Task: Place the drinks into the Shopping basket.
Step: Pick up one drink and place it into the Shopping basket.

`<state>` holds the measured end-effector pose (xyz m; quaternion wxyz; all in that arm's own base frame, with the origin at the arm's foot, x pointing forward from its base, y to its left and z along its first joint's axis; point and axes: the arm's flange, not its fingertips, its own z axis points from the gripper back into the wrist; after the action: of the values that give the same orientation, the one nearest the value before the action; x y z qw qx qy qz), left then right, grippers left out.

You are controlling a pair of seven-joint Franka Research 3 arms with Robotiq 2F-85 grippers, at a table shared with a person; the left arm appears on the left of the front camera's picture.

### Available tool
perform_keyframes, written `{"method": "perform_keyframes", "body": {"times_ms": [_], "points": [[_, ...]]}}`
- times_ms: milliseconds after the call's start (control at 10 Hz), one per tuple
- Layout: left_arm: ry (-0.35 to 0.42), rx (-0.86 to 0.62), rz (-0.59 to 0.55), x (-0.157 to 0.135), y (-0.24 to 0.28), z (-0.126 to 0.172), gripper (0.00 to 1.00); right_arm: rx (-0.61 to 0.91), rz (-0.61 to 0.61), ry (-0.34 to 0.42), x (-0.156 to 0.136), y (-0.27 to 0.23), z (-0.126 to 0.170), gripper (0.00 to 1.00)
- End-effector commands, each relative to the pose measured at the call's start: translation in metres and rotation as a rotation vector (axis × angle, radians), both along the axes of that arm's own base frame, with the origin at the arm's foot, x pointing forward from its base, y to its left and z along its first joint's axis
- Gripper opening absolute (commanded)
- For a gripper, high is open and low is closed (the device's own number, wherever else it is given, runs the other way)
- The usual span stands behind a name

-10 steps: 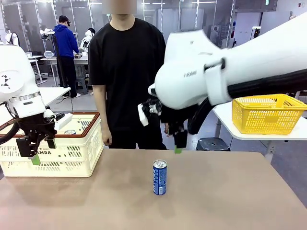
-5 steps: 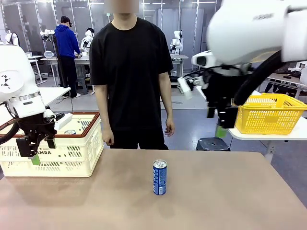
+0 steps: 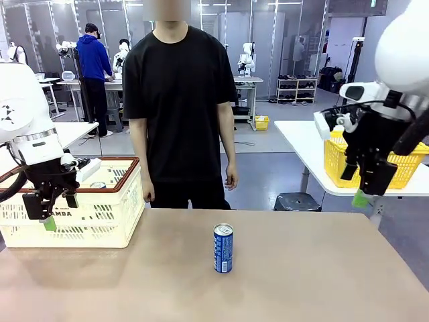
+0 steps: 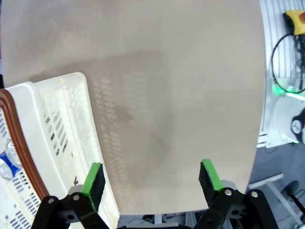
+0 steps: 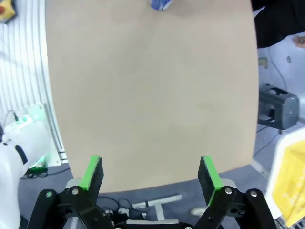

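I see one blue can (image 3: 223, 248) upright mid-frame on the worktop (image 3: 301, 282); the Shopping basket (image 3: 87, 215) sits far left (cans inside). Left gripper (image 3: 45, 215) hangs before it, right gripper (image 3: 365, 191) upper right, both jaws open, empty.

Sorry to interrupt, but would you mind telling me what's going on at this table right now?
Nothing is being held at the moment. One blue can stands upright on the table. The cream shopping basket at the robot's left already holds cans. The left gripper hangs beside the basket, jaws open; the right gripper is up off the table's right edge, also open. A person stands watching.
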<state>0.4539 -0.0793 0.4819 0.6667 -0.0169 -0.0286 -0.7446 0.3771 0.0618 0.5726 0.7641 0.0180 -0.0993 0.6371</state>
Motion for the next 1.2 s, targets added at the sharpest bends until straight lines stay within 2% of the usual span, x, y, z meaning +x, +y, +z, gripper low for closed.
{"method": "perform_keyframes", "body": {"times_ms": [0,100,200,400,600,800,1000,1100], "points": [[-0.002,0.008,0.005,0.001,-0.001,0.002,1.00,0.069,-0.011,-0.004,-0.005,-0.009,-0.018,1.00],[-0.002,0.008,0.005,0.001,-0.001,0.002,1.00,0.094,-0.035,-0.019,-0.006,-0.014,-0.023,1.00],[-0.002,0.008,0.005,0.001,-0.001,0.002,1.00,0.023,-0.018,0.011,-0.001,-0.007,-0.011,1.00],[-0.004,0.008,0.002,-0.001,-0.010,-0.002,1.00,0.023,-0.018,0.011,-0.001,-0.007,-0.011,1.00],[-0.097,-0.030,-0.011,-0.007,-0.061,0.009,1.00,0.023,-0.018,0.011,-0.001,-0.007,-0.011,1.00],[-0.203,-0.052,-0.045,-0.004,-0.131,0.033,1.00,0.023,-0.018,0.011,-0.001,-0.007,-0.011,1.00],[-0.235,-0.043,-0.142,0.021,-0.206,0.057,1.00,0.023,-0.018,0.011,-0.001,-0.007,-0.011,1.00],[-0.248,-0.038,-0.148,0.035,-0.240,0.068,1.00,0.023,-0.018,0.011,-0.001,-0.007,-0.011,1.00]]}}
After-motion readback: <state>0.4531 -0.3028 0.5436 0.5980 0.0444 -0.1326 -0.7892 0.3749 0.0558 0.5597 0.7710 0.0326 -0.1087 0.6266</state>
